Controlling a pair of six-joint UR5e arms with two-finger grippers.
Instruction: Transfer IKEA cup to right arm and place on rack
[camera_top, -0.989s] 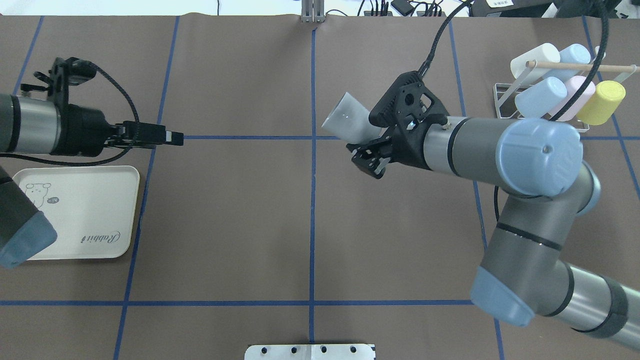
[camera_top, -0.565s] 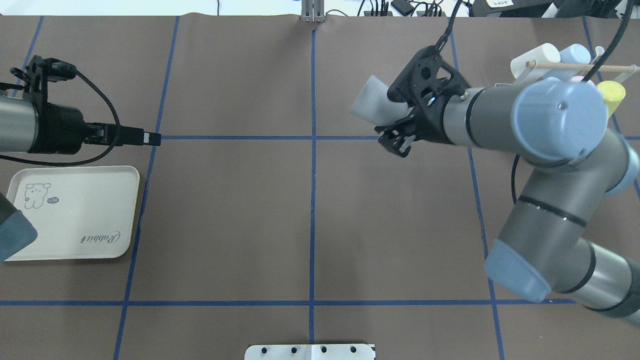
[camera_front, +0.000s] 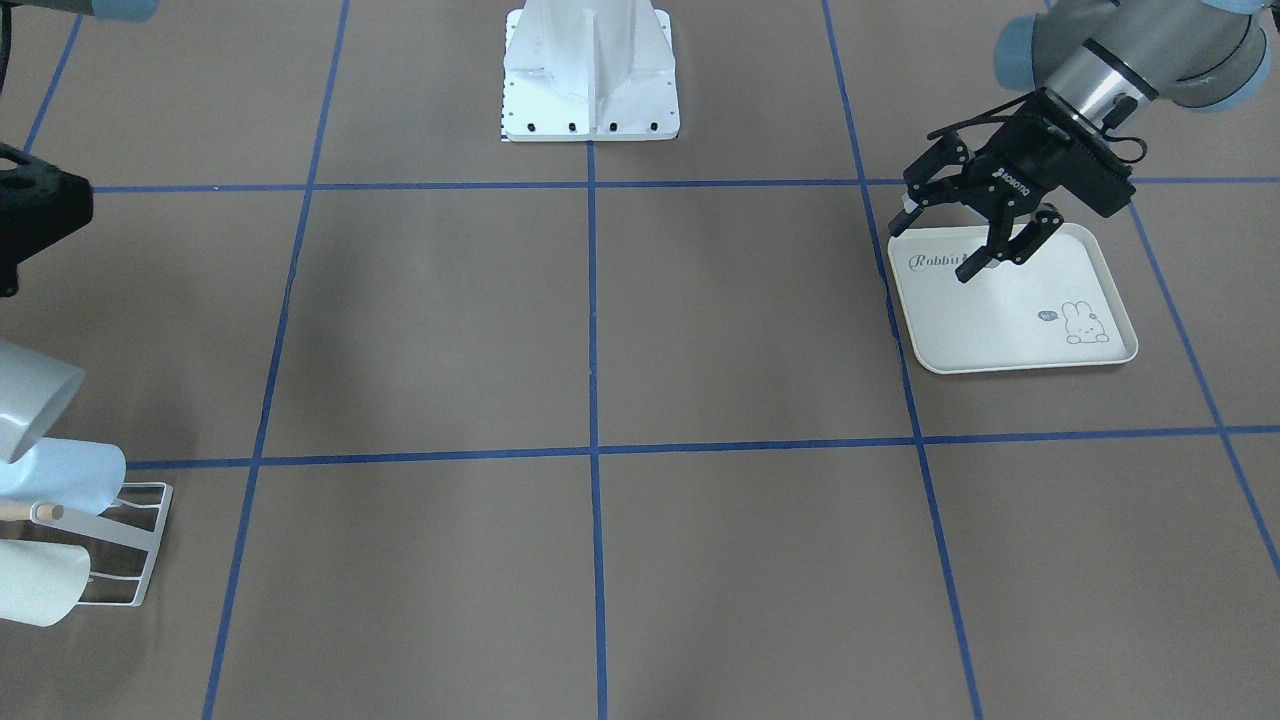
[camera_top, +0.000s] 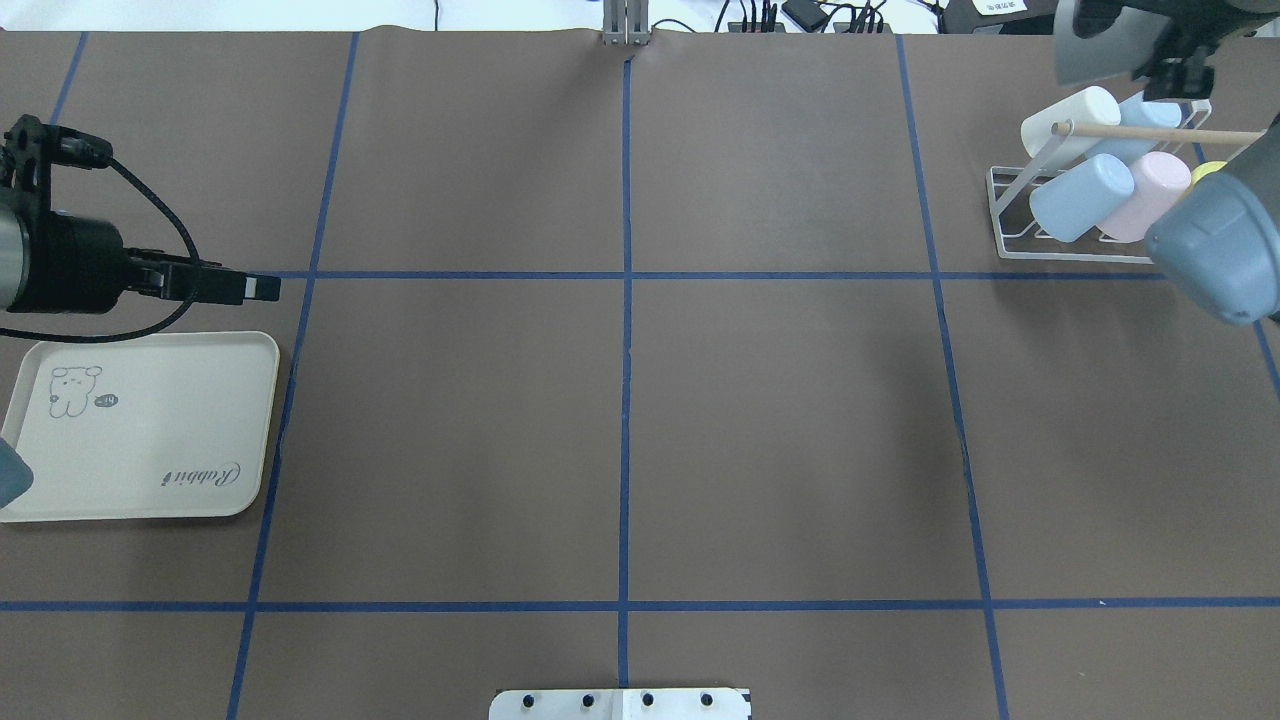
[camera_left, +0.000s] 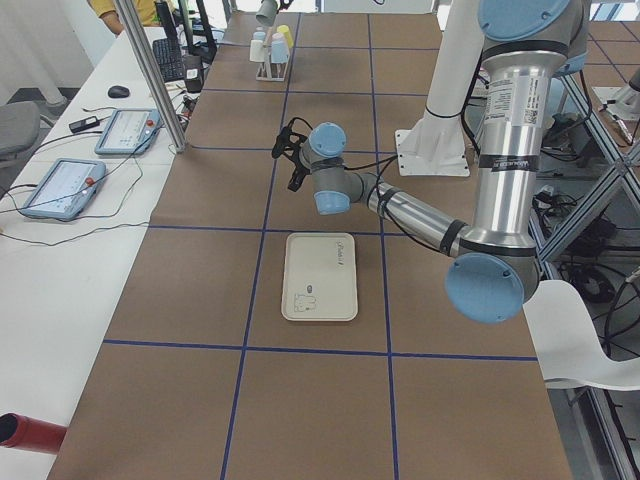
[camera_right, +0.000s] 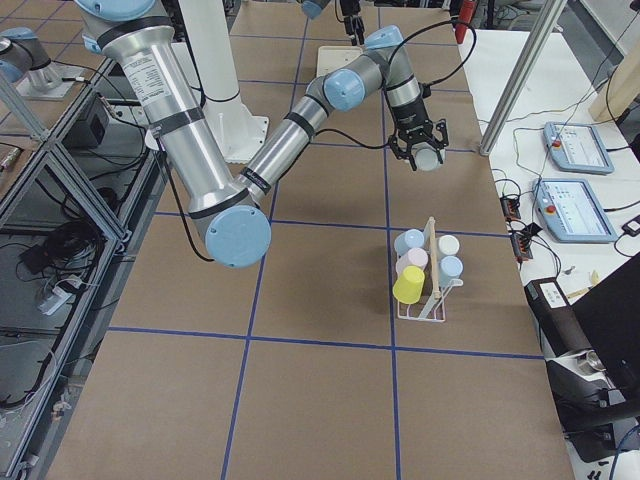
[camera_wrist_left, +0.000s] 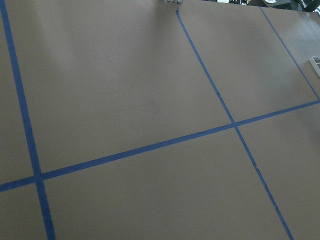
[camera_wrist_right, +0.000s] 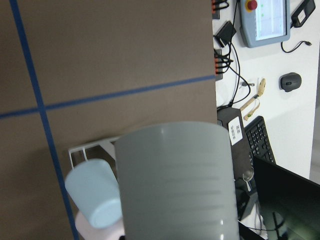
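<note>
Grey cup (camera_top: 1097, 48) clipped at overhead top edge, yel. cup (camera_top: 1207, 172) mostly hidden.

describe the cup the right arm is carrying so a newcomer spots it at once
Find the white wire rack with a wooden dowel handle, far right in the overhead view. Just past it, the right gripper holds a pale grey plastic cup in the air. Its neighbours are pastel cups sitting on the rack; this one is grey and off it.
</note>
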